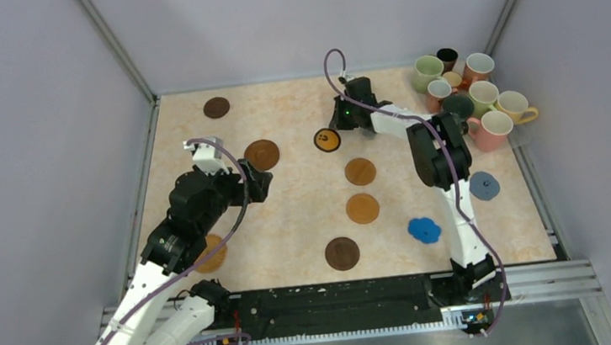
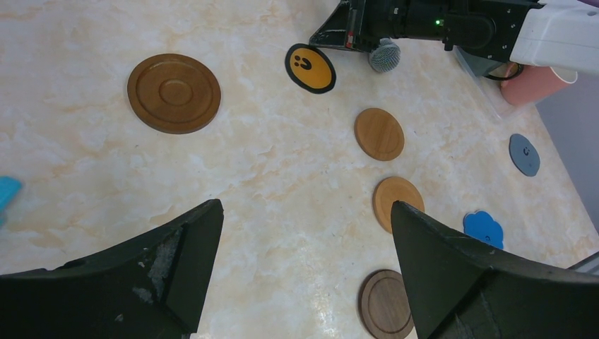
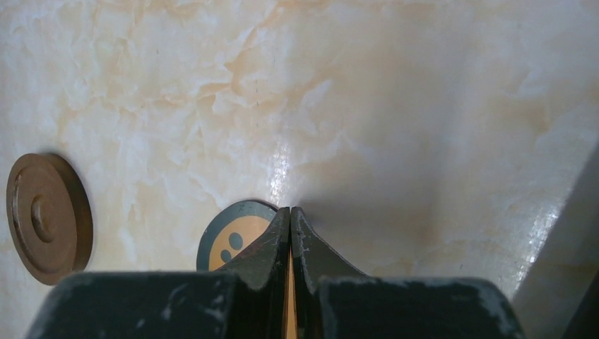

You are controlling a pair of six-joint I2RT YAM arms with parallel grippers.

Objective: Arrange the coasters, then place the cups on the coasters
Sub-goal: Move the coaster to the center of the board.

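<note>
We see a table (image 1: pixel 305 198) with a cream, orange-veined marble-pattern top. Grey walls (image 1: pixel 31 165) enclose three sides, joined by metal corner posts (image 1: pixel 117 47). A black rail (image 1: pixel 331 301) spans the near edge on a ribbed metal base (image 1: pixel 549 277). A grey mesh tip (image 2: pixel 383 55) shows over the tabletop.

Cups (image 1: pixel 482 96) huddle back right (touching); coasters (image 1: pixel 360 171) scattered left and nearer.

Bright even overhead light, soft shadows, mild glare on the glossy table (image 3: pixel 281 164)
</note>
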